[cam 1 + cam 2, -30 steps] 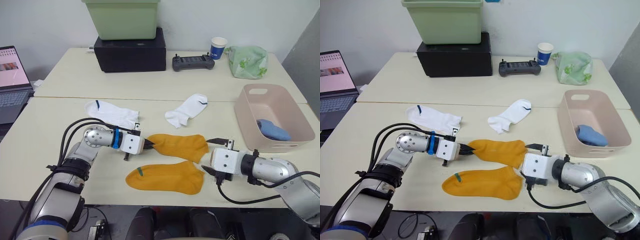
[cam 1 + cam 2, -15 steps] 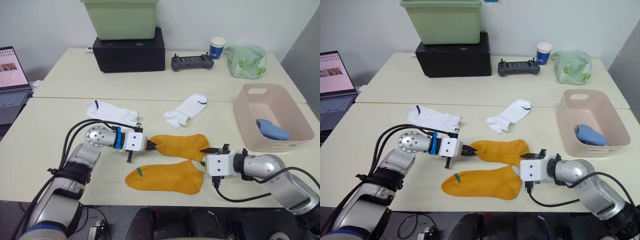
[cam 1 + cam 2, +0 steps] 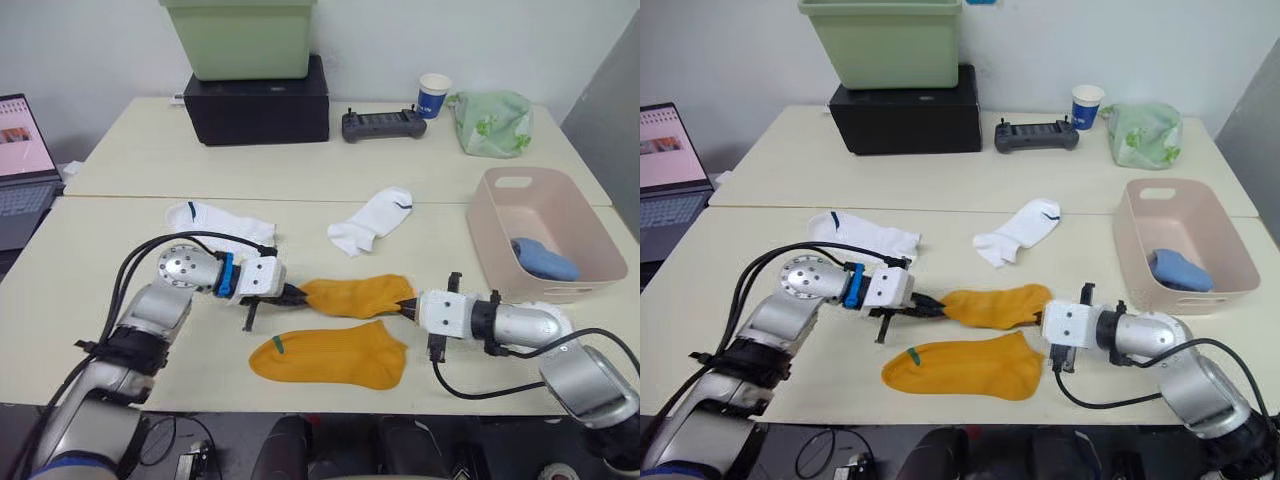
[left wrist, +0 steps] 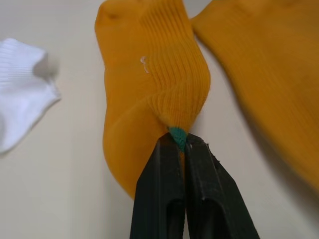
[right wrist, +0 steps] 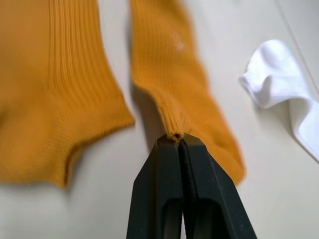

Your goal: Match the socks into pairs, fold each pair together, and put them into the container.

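I hold the upper mustard-orange sock (image 3: 357, 296) by both ends, stretched between my grippers near the table's front. My left gripper (image 3: 296, 294) is shut on the end with the green mark (image 4: 176, 136). My right gripper (image 3: 409, 308) is shut on the opposite edge (image 5: 175, 134). The second mustard-orange sock (image 3: 330, 356) lies flat just in front of it. Two white socks (image 3: 222, 222) (image 3: 372, 220) lie further back. A light blue sock (image 3: 546, 260) lies inside the pale pink container (image 3: 484, 232) at the right.
At the back stand a green tub (image 3: 240, 38) on a black box (image 3: 258, 102), a controller (image 3: 378, 125), a paper cup (image 3: 433, 95) and a green-and-white cloth bundle (image 3: 492, 122). A laptop (image 3: 22, 150) sits at the far left.
My right gripper has moved in to the upper mustard sock's right end and shut on it. The sock now looks narrower and stretched between both grippers.
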{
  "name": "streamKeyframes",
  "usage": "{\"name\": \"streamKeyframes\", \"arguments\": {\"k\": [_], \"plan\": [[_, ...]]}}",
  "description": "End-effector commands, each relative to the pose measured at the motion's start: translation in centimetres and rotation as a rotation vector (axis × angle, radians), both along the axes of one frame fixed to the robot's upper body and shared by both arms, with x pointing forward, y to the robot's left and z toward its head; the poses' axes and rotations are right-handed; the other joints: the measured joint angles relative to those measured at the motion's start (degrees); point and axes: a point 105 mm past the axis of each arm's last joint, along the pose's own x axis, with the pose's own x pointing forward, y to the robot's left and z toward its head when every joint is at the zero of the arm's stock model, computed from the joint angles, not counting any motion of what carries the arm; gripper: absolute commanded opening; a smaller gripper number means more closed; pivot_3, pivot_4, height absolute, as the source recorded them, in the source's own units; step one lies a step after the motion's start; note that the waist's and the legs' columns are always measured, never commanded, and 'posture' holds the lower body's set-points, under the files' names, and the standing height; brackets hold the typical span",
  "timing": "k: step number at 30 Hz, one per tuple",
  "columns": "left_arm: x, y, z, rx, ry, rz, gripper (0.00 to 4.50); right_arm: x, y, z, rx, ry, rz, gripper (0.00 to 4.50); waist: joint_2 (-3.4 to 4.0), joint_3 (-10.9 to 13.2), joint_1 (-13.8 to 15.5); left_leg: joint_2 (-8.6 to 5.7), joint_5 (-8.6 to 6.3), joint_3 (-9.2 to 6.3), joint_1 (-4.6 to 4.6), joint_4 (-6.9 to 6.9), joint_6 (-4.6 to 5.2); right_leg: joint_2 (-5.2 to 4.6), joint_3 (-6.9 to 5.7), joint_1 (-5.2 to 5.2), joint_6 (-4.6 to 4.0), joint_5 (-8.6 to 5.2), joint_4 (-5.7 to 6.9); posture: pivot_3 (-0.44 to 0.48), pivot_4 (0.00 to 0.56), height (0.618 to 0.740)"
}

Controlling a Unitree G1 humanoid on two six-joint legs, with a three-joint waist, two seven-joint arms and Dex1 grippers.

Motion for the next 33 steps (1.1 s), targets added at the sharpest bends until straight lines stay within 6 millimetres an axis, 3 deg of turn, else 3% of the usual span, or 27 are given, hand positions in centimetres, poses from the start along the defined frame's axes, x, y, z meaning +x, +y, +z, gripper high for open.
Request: {"name": "streamKeyframes", "arguments": {"k": [1, 3, 6, 10, 13, 20, 23, 26, 33], "plan": [[-1.9, 0.7, 3.2, -0.039, 0.192, 0.007, 0.00, -1.5, 0.7, 2.9, 0.168, 0.118, -0.029, 0.05, 0.00, 0.0, 0.0, 0.00, 0.00, -0.03, 0.03, 0.00, 0.00, 0.00, -0.03, 0.03, -0.01, 0.00, 0.01, 0.000, 0.150, 0.720], [-2.7, 1.1, 3.8, -0.040, 0.305, 0.030, 0.00, -2.0, 0.7, 3.4, 0.219, 0.216, -0.058, 0.05, 0.03, 0.0, 0.0, -0.01, 0.00, -0.04, 0.05, 0.00, 0.01, 0.01, -0.03, 0.06, -0.01, 0.00, 0.02, 0.000, 0.150, 0.720], [-2.1, 1.4, 3.3, -0.045, 0.431, 0.125, 0.00, -1.5, 0.5, 3.2, 0.273, 0.352, -0.144, 0.05, 0.04, 0.0, 0.1, -0.04, -0.01, -0.04, 0.11, 0.00, 0.01, 0.00, -0.04, 0.15, -0.01, 0.00, 0.00, 0.000, 0.150, 0.720], [0.0, 1.9, 0.3, -0.014, 0.553, 0.270, 0.00, 1.2, 0.1, 1.4, 0.294, 0.449, -0.323, 0.05, 0.05, 0.0, 0.1, -0.05, -0.01, -0.04, 0.09, 0.00, 0.03, 0.02, -0.05, 0.08, -0.01, 0.00, 0.01, 0.000, 0.150, 0.720], [2.3, 1.5, -0.8, -0.003, 0.559, 0.337, 0.00, 3.1, -0.1, 0.5, 0.266, 0.450, -0.400, 0.05, 0.04, 0.0, 0.2, -0.10, -0.01, 0.01, 0.02, 0.01, 0.03, 0.01, 0.01, -0.02, -0.01, 0.00, 0.04, 0.000, 0.150, 0.720], [5.8, 0.1, 0.0, -0.029, 0.483, 0.382, 0.00, 6.0, -0.5, 0.4, 0.251, 0.398, -0.478, 0.05, 0.03, 0.0, 0.1, -0.07, 0.01, 0.08, -0.24, 0.01, 0.03, 0.00, 0.07, -0.33, -0.01, 0.00, 0.10, 0.000, 0.150, 0.720], [6.3, -0.4, 1.0, -0.061, 0.487, 0.384, 0.00, 6.8, -0.9, 1.1, 0.261, 0.331, -0.498, 0.74, 0.03, 0.0, -0.1, -0.07, 0.01, 0.10, -0.25, 0.02, 0.03, 0.00, 0.10, -0.35, -0.01, 0.00, 0.10, 0.000, 0.150, 0.720], [7.0, -0.4, 1.6, -0.085, 0.441, 0.407, 0.66, 7.1, -1.4, 1.9, 0.275, 0.271, -0.513, 1.78, 0.03, 0.0, -0.3, -0.06, 0.01, 0.11, -0.25, 0.01, 0.03, 0.00, 0.12, -0.38, -0.01, 0.00, 0.12, 0.000, 0.150, 0.720], [7.4, 1.7, 4.4, -0.192, 0.412, 0.511, 2.98, 5.9, -2.6, 4.3, 0.316, 0.160, -0.521, 4.30, 0.03, 0.0, -0.4, -0.05, 0.01, 0.08, -0.27, 0.02, 0.03, 0.00, 0.10, -0.39, -0.01, 0.00, 0.14, 0.000, 0.150, 0.720]]}}
